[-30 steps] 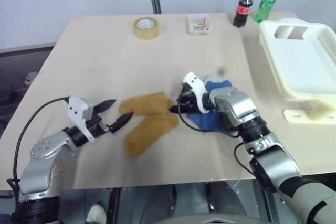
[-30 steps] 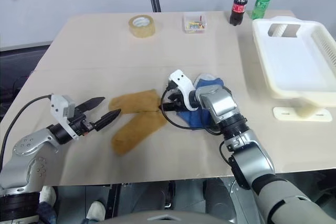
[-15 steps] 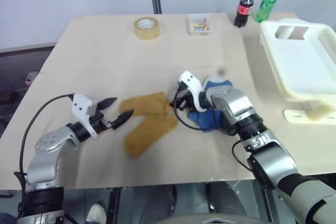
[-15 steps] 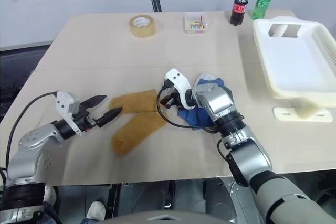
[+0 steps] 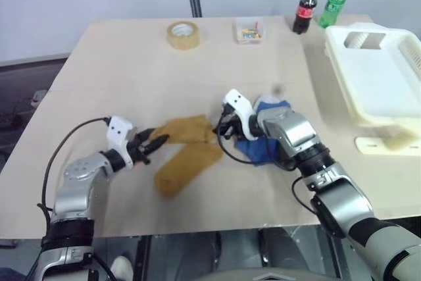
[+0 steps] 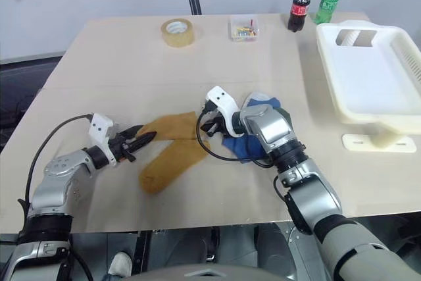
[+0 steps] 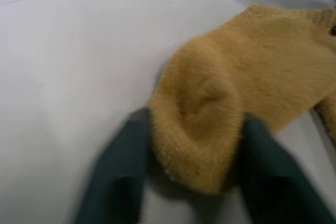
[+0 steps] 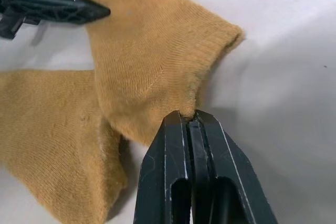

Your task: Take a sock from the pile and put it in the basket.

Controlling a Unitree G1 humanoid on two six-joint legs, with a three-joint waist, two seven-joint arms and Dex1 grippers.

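**Both tools on the mustard sock**

The mustard-yellow sock (image 5: pixel 187 153) lies flat on the desk (image 5: pixel 131 77), mid-front, with its cuff end toward the pile (image 5: pixel 266 129) of blue socks just beside it. The right tool (image 8: pixel 191 124) has its black fingers pressed together, pinching the sock's edge near the cuff. The left tool (image 7: pixel 197 145) has its two fingers closed in on the sock's opposite end, and a fold of yellow fabric bulges between them (the left wrist view shows this best). The cream-white basket (image 5: pixel 342 57) sits well apart at the desk's right edge. Along the far edge stand a roll of tape (image 5: pixel 183 34), a small clear box (image 5: pixel 249 31), a cola bottle (image 5: pixel 304 9) and a green bottle (image 5: pixel 333 3).
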